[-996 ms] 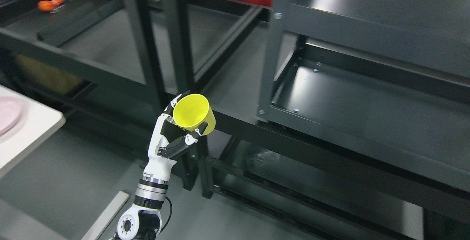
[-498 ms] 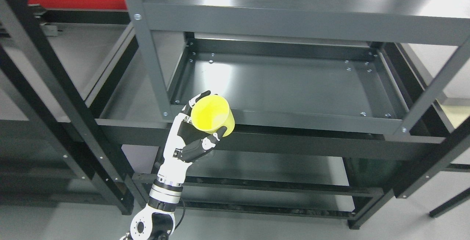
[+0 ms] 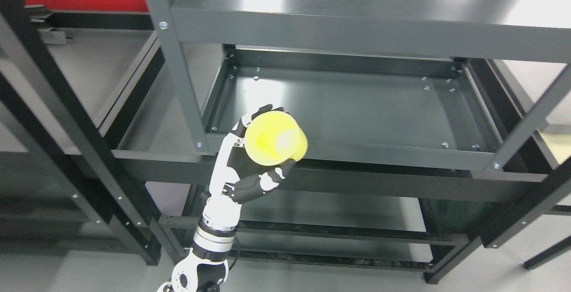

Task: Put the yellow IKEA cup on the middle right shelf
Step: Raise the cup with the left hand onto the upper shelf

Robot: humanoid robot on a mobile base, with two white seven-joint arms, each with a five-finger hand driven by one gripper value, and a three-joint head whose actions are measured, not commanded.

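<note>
The robot's left hand [image 3: 250, 167], rising from the bottom edge, grips the yellow cup [image 3: 275, 137] with fingers [image 3: 263, 183] curled around its body. The cup is tilted, open mouth toward the camera, held in the air at the front left edge of the dark middle shelf [image 3: 357, 104] of the metal rack [image 3: 178, 73].

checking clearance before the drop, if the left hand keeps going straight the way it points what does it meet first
Probably nothing solid: the left hand, gripping the yellow cup, points up and right over the front rail toward the bare middle shelf. Depth is unclear, so the cup might clip that rail.
</note>
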